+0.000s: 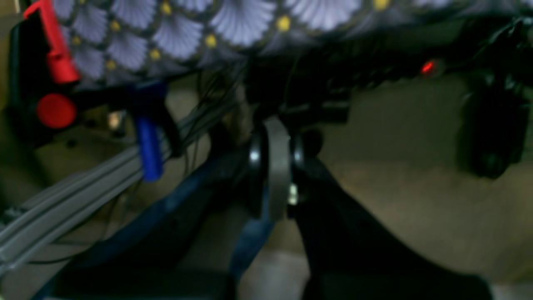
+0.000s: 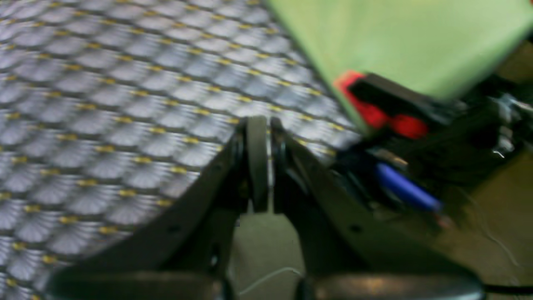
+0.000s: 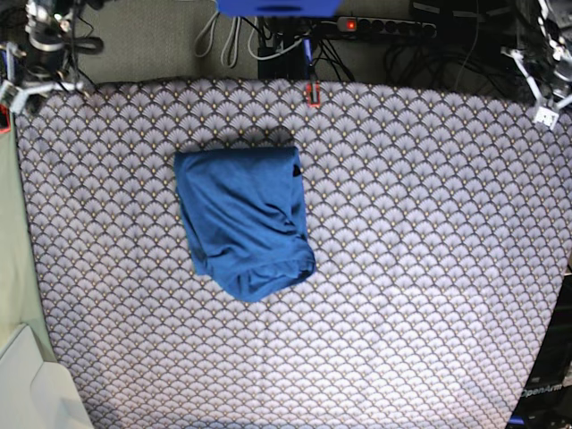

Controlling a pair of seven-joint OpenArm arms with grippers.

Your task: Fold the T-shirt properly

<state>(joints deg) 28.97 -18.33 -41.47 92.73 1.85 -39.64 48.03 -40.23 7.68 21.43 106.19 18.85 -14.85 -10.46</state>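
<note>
Left wrist view, blurred: left gripper (image 1: 272, 175) has its jaws pressed together with nothing between them. It hangs off the table edge, over the floor. Beyond it, grey rails (image 1: 62, 204), a blue clamp handle (image 1: 149, 150) and a red clamp (image 1: 56, 46) sit under the tablecloth (image 1: 175, 29) hem.

Right wrist view, also blurred: right gripper (image 2: 263, 162) jaws together, holding nothing, tips over the corner of the scallop-patterned cloth. A red clamp and a blue handle sit at that table edge, a green surface (image 2: 399, 37) beyond.

Base view: the T-shirt (image 3: 243, 219) lies folded into a compact, roughly rectangular bundle on the tablecloth, left of centre and toward the far edge; its near end is rounded and slightly rumpled. Both arms sit at the far corners, well apart from the shirt. Power strip (image 3: 384, 27) and cables lie past the far edge.
</note>
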